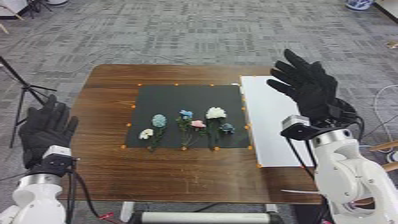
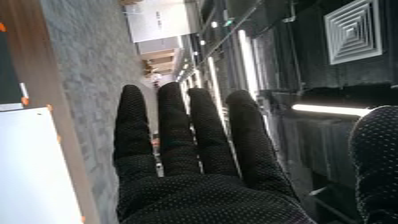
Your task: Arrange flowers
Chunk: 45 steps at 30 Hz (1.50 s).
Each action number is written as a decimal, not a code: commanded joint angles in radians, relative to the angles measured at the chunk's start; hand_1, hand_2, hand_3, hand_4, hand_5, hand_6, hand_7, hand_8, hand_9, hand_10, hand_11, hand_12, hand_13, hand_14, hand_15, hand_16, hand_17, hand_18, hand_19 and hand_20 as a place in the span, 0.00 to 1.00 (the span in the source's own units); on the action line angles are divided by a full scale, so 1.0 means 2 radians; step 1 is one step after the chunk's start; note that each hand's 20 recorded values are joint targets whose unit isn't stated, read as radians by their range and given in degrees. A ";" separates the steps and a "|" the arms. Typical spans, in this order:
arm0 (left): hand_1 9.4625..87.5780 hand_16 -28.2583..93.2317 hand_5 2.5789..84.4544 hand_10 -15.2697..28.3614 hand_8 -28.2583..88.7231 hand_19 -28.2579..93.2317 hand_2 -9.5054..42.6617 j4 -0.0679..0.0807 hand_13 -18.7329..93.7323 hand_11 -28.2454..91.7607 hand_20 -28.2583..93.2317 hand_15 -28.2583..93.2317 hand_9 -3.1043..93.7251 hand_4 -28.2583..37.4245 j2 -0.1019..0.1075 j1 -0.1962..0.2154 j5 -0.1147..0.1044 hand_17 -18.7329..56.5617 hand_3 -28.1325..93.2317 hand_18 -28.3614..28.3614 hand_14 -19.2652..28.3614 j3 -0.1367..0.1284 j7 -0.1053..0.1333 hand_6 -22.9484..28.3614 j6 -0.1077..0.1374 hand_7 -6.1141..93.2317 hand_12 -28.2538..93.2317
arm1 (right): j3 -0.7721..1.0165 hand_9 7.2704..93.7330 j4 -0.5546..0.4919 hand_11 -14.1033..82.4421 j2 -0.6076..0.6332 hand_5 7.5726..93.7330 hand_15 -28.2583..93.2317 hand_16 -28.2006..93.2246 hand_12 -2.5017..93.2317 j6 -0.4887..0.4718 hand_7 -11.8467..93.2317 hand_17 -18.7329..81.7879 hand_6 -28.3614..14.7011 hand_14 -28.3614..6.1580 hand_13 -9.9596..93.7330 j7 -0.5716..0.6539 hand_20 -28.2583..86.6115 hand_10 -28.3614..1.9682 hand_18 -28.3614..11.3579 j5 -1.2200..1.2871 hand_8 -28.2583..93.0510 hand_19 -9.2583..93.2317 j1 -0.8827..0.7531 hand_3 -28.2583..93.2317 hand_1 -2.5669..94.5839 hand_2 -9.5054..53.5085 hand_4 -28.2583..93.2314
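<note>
Six artificial-looking flowers lie flat in a loose row on a square black mat [image 1: 173, 95], their green stems pointing roughly toward the robot. At the left end is a small creamy-white flower [image 1: 147, 134], set a little nearer the robot than the tall, fluffy pale blue-green flower [image 1: 159, 120] just beside it. A small bright blue flower [image 1: 186, 114] lies around the middle, with a soft pink flower [image 1: 197, 123] close by, their greenery bunched together. Next comes a full white flower [image 1: 216, 113], the largest bloom, and near it, at the right end, a dusty blue-grey flower [image 1: 226, 128].
</note>
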 commanded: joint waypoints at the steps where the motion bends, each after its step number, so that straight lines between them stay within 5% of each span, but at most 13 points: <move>1: 0.18 0.20 0.32 0.58 0.15 0.35 0.45 -0.011 0.26 0.32 0.31 0.26 0.24 0.00 0.000 0.008 0.008 0.16 0.78 0.61 0.50 -0.009 0.008 0.50 -0.002 0.15 0.27 | 0.004 0.35 -0.006 0.19 -0.008 0.35 0.37 0.35 0.15 -0.005 0.16 0.30 0.55 0.47 0.36 -0.008 0.39 0.45 0.27 -0.005 0.16 0.44 -0.008 0.88 0.09 0.25 0.01; 4: 0.18 0.20 0.33 0.58 0.15 0.35 0.45 -0.014 0.26 0.32 0.31 0.27 0.24 0.00 0.000 0.008 0.008 0.16 0.78 0.62 0.51 -0.012 0.007 0.51 0.000 0.15 0.27 | 0.006 0.35 -0.006 0.19 -0.009 0.35 0.37 0.35 0.15 -0.007 0.16 0.30 0.55 0.47 0.36 -0.005 0.39 0.45 0.27 -0.004 0.16 0.44 -0.009 0.88 0.09 0.25 0.01; 6: 0.18 0.20 0.34 0.60 0.15 0.35 0.46 -0.019 0.28 0.33 0.31 0.27 0.27 0.00 0.001 0.007 0.002 0.16 0.78 0.62 0.52 -0.010 0.009 0.51 0.013 0.15 0.27 | 0.006 0.35 -0.008 0.19 -0.009 0.35 0.37 0.35 0.15 -0.005 0.16 0.30 0.55 0.47 0.36 -0.004 0.39 0.45 0.27 -0.005 0.16 0.44 -0.009 0.88 0.09 0.25 0.01; 11: 0.18 0.20 0.37 0.62 0.15 0.37 0.47 -0.020 0.30 0.34 0.31 0.29 0.30 0.00 -0.003 0.010 0.001 0.17 0.78 0.64 0.55 -0.009 0.005 0.53 0.006 0.16 0.27 | 0.009 0.35 -0.010 0.19 -0.011 0.36 0.36 0.34 0.15 -0.007 0.14 0.29 0.47 0.48 0.36 0.001 0.39 0.45 0.27 -0.002 0.16 0.44 -0.012 0.88 0.08 0.26 0.01; 20: 0.17 0.19 0.38 0.62 0.15 0.38 0.47 -0.021 0.31 0.34 0.31 0.31 0.31 0.00 -0.002 0.004 -0.004 0.17 0.78 0.64 0.55 -0.002 0.008 0.53 0.005 0.16 0.27 | 0.008 0.36 -0.012 0.19 -0.011 0.37 0.37 0.34 0.15 -0.007 0.15 0.28 0.48 0.48 0.36 0.001 0.39 0.45 0.26 -0.001 0.16 0.46 -0.012 0.88 0.08 0.26 0.02; 25: 0.17 0.19 0.39 0.63 0.16 0.38 0.47 -0.024 0.31 0.34 0.31 0.31 0.31 0.00 0.000 0.007 0.003 0.17 0.78 0.65 0.56 -0.007 0.012 0.54 0.008 0.16 0.27 | 0.004 0.36 -0.005 0.19 -0.014 0.37 0.37 0.34 0.15 -0.010 0.15 0.28 0.48 0.48 0.36 0.004 0.39 0.46 0.26 -0.010 0.16 0.46 -0.006 0.88 0.09 0.26 0.02; 28: 0.17 0.19 0.39 0.62 0.16 0.38 0.47 -0.022 0.31 0.34 0.31 0.31 0.31 0.00 0.002 0.004 0.017 0.17 0.79 0.65 0.56 -0.006 0.011 0.54 0.010 0.16 0.27 | 0.004 0.36 -0.002 0.19 -0.014 0.38 0.37 0.34 0.15 -0.010 0.16 0.28 0.51 0.48 0.36 0.007 0.39 0.46 0.26 -0.011 0.16 0.46 -0.002 0.89 0.10 0.23 0.02; 45: 0.18 0.19 0.40 0.62 0.16 0.38 0.46 -0.026 0.31 0.34 0.31 0.31 0.31 0.00 0.003 0.006 0.014 0.17 0.79 0.65 0.56 -0.010 0.010 0.54 0.005 0.16 0.27 | -0.006 0.37 -0.002 0.19 -0.016 0.39 0.37 0.34 0.15 -0.013 0.17 0.28 0.52 0.47 0.37 0.011 0.39 0.47 0.25 -0.011 0.16 0.47 -0.006 0.89 0.11 0.21 0.03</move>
